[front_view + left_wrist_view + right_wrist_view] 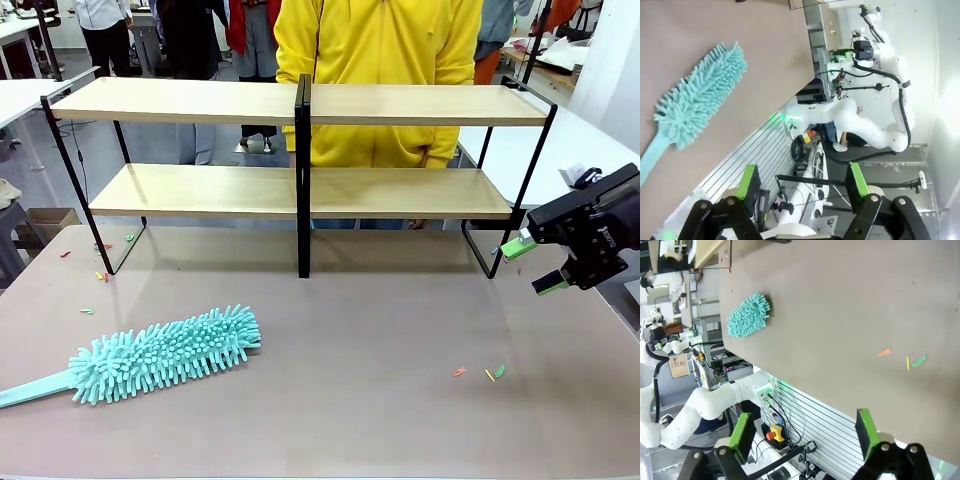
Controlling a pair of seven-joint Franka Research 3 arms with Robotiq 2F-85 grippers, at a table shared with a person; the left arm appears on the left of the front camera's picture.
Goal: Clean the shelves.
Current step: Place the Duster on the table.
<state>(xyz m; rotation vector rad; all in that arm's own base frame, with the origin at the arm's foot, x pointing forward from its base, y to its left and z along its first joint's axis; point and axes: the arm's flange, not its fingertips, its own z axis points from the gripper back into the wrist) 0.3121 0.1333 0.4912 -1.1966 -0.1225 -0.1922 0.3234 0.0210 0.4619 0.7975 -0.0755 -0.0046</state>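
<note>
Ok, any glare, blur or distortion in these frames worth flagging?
Front view: even light, sharp, with soft shadows under the shelves. Left wrist view: blown-out glare along the right edge, and the duster looks sharp. Right wrist view: wide-angle stretch, and the open right pincer is slightly soft.

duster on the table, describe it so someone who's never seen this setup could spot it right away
Start from the shelves, the wide two-tier wooden rack across the far side of the table. Come toward the near left corner of the tabletop, where the duster lies flat. It is a turquoise, bristly mop head of soft nubs on a flat handle running off the left edge, far bigger than the tiny coloured scraps scattered around.
</note>
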